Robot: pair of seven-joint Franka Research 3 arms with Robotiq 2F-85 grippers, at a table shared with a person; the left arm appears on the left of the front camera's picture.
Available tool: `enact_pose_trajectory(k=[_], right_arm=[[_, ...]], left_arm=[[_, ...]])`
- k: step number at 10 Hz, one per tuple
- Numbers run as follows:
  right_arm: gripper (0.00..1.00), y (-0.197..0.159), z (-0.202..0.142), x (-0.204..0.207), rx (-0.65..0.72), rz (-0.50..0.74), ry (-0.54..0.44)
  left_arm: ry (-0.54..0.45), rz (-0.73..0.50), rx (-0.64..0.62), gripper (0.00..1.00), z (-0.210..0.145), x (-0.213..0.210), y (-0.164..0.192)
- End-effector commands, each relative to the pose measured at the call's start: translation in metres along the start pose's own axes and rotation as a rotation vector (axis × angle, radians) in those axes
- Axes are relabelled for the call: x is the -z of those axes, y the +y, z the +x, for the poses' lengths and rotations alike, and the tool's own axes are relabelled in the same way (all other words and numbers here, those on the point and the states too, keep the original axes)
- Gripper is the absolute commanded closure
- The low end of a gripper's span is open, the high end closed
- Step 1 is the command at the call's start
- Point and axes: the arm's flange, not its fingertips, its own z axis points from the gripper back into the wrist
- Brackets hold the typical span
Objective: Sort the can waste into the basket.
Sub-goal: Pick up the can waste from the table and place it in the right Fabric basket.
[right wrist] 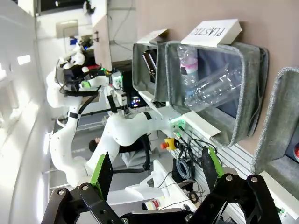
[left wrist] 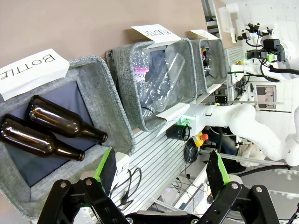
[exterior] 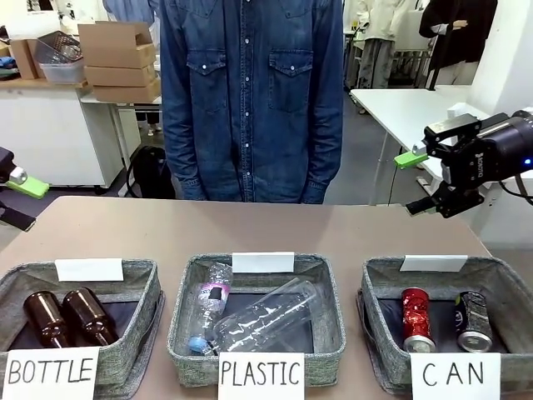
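Your two dented metal drink cans already lie side by side inside the grey fabric basket signed "CAN" [exterior: 379,283], which sits at about four o'clock on the brown tabletop [exterior: 250,229]: the shiny red can [exterior: 415,319] toward nine o'clock, the dark black-blue and silver can [exterior: 473,321] toward three o'clock, close together though I can't tell whether they touch. By that lie, I judge the sorting done or nearly so.

Your right hand [exterior: 422,183] hangs in the air toward two o'clock, above and beyond that basket, fingers spread wide and carrying nothing. Your left hand [left wrist: 161,170] is likewise wide and empty, out past the tabletop's nine o'clock edge; the front view catches one green pad [exterior: 29,188] of it.

What could go wrong from here: if you bring the right hand down or pull it back low, a finger may catch the soft rim and drag or tip the basket, spilling the cans. A person in a denim shirt [exterior: 250,100] stands at twelve o'clock, so a wide swing that way risks contact.

Count: two cans, three grey baskets, two brown glass bottles [exterior: 67,318] in the basket signed "BOTTLE" [exterior: 141,279], and, as far as I can make out, two clear plastic bottles [exterior: 258,321] in the basket signed "PLASTIC" [exterior: 190,287].
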Motion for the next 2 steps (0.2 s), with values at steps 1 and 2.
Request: enact_pose_trajectory(k=[1,2], right_arm=[[0.0,-0.0004,0.0004,-0.0033,-0.025,0.0,0.005],[0.0,-0.0004,0.0004,-0.0033,-0.025,0.0,0.005]], left_arm=[[0.005,0.001,-0.007,0.0,-0.0021,-0.0005,-0.0003],[0.005,0.001,-0.007,0.0,-0.0021,-0.0005,-0.0003]])
